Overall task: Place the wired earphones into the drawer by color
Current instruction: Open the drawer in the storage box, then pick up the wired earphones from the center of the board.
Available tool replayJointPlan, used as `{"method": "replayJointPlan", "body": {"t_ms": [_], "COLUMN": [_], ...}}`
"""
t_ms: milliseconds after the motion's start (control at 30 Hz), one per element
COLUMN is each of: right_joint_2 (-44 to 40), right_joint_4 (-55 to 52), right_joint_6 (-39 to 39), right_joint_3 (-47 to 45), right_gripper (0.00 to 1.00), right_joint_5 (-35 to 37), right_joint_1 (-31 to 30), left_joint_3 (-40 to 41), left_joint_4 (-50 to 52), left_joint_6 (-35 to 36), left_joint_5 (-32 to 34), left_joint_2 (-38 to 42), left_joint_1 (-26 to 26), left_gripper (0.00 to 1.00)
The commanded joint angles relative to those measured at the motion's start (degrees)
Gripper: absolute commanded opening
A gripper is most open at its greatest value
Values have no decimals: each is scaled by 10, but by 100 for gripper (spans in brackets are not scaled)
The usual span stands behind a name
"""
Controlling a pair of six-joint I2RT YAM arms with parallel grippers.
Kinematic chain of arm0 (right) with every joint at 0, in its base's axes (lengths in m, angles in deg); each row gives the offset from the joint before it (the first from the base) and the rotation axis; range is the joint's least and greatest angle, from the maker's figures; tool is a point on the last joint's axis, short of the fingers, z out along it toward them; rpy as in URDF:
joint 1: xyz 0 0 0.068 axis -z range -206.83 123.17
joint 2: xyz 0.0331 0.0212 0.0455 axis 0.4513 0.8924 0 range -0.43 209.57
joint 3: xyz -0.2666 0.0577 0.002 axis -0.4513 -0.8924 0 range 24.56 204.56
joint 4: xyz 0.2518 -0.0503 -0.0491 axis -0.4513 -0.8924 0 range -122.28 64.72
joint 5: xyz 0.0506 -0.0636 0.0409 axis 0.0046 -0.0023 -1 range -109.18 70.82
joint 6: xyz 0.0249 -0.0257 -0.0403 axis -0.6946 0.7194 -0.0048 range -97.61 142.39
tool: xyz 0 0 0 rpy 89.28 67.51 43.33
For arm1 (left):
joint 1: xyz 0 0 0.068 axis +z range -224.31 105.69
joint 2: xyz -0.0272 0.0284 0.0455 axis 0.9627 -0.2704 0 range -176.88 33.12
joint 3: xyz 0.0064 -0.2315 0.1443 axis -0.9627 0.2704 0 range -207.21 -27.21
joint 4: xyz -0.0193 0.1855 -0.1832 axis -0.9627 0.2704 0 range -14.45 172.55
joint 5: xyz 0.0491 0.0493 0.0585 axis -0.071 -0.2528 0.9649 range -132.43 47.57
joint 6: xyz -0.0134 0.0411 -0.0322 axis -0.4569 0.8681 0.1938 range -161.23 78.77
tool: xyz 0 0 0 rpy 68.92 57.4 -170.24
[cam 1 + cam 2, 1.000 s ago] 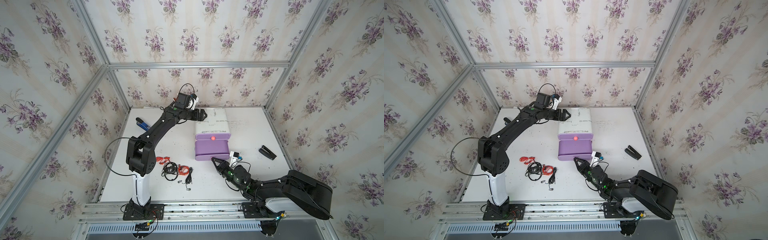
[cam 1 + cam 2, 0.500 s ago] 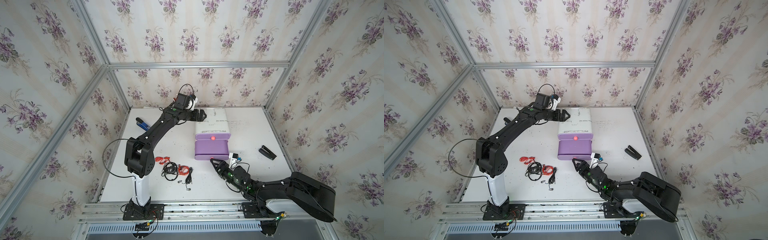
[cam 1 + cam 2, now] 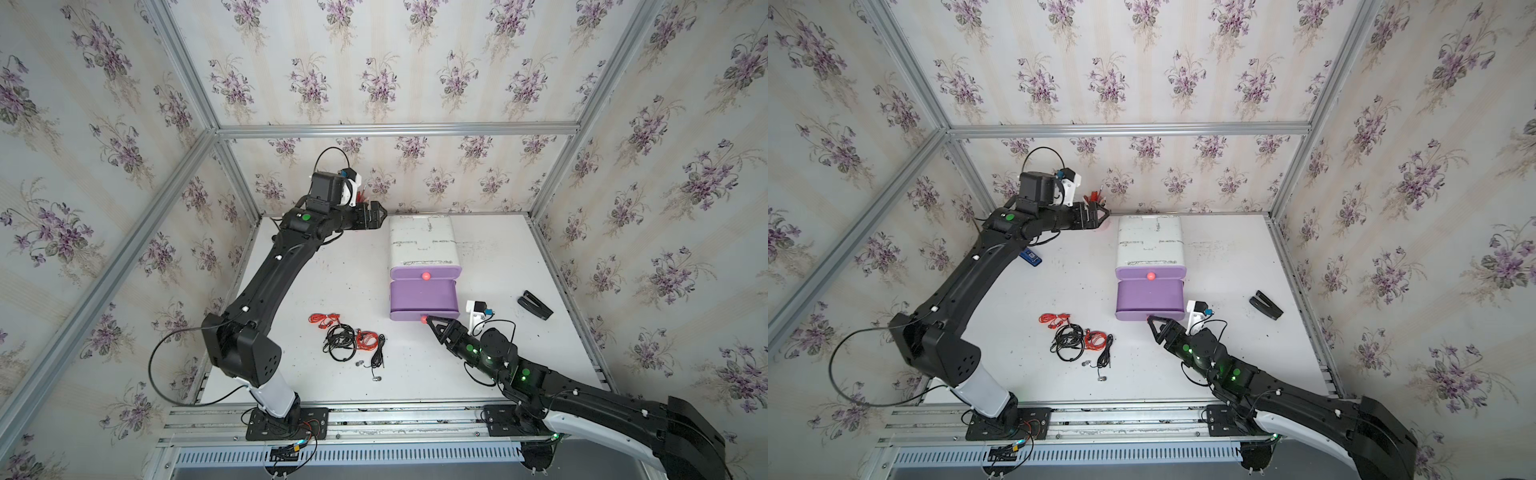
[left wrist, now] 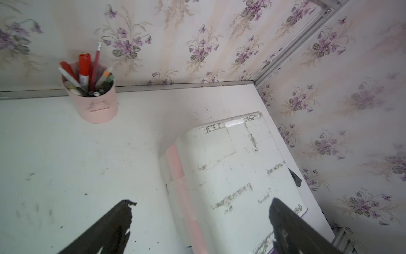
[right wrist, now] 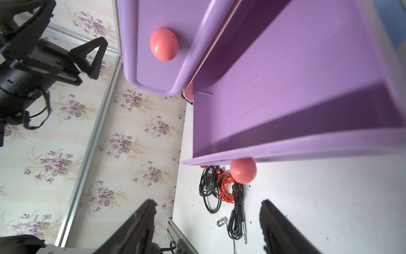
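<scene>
Purple drawer (image 3: pixel 423 297) front edge w/ knob (image 5: pixel 243 170) just off wide-apart right end effector (image 5: pixel 207 203); left end effector (image 4: pixel 201 202) wide.

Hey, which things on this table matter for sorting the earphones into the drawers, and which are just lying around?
Part of the job:
- wired earphones, red-orange and black, tangled on the table
- drawer unit
- pulled-out purple drawer, empty

Just lying about:
- pink pen cup
- black clip-like object
- small blue item
</scene>
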Motion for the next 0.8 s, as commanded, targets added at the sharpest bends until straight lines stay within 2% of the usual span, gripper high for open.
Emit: {"method": "replayJointPlan", "body": {"t_ms": [0, 100, 167, 267, 400, 533, 767], "right_joint_2": [-11, 30, 73, 155, 239, 287, 293], "right_joint_4": [-185, -288, -346, -405, -439, -428, -392], "right_joint_6": [86, 177, 237, 315, 385, 407, 391], "right_joint_3": [74, 183, 259, 382, 494, 540, 507], "right_gripper": [77, 77, 77, 77, 77, 77, 76], "right_joint_5": [-6, -44, -66, -102, -126, -163, -186], "right_joint_1": [5, 21, 27, 26, 27, 41, 43], "left_joint_3": [34, 41, 64, 158, 302, 404, 476], "left_joint_4": [83, 200, 250, 243, 173, 99, 31], "left_joint_6": [7, 8, -1, -36, -128, -206, -292], "left_joint_5": [92, 156, 168, 151, 95, 53, 6], "left_joint_2": [65, 96, 111, 158, 212, 234, 190], "left_joint_1": [9, 18, 23, 30, 49, 66, 139], "left_gripper": [100, 100, 100, 100, 100, 99, 98]}}
